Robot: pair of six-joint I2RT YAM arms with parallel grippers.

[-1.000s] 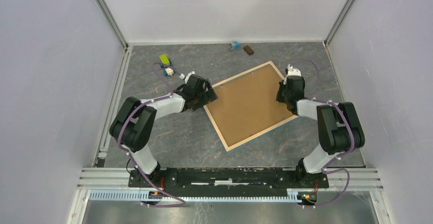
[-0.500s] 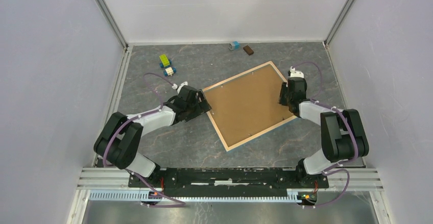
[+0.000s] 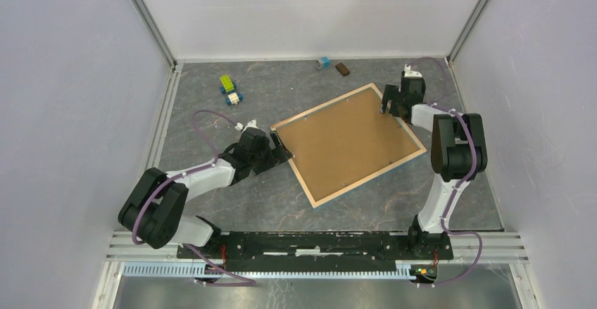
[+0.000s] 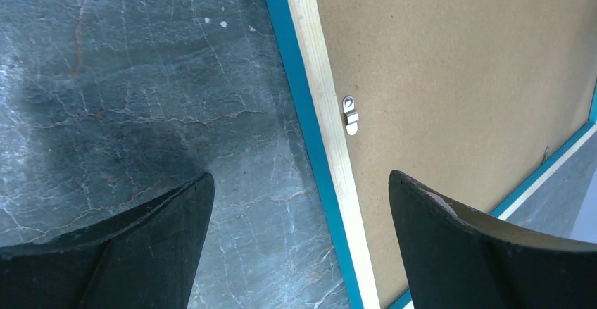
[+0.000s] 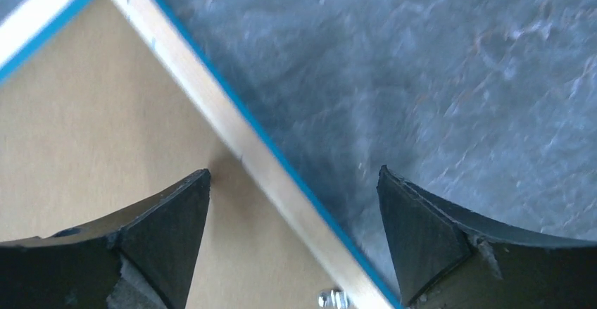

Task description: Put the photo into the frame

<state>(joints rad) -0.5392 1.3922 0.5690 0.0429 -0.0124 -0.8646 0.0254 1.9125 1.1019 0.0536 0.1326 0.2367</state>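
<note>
Left gripper (image 4: 299, 177) and right gripper (image 5: 293, 174) gape empty over frame (image 4: 322, 91) edges, blocks (image 3: 227, 82) beyond

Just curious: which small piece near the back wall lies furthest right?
The dark brown rectangular block, just right of the light blue cube.

Grey marbled counter (image 3: 352, 214) carries the frame (image 3: 369, 177) lying flat, wood back up, turned diagonal, with a brown backing board (image 3: 348, 143) sitting in it. Far left: green-yellow block (image 3: 227, 82) with a blue-white block (image 3: 233, 98) just beside it. Far edge: small blue block (image 3: 323, 62) next to a brown block (image 3: 343, 68).
</note>
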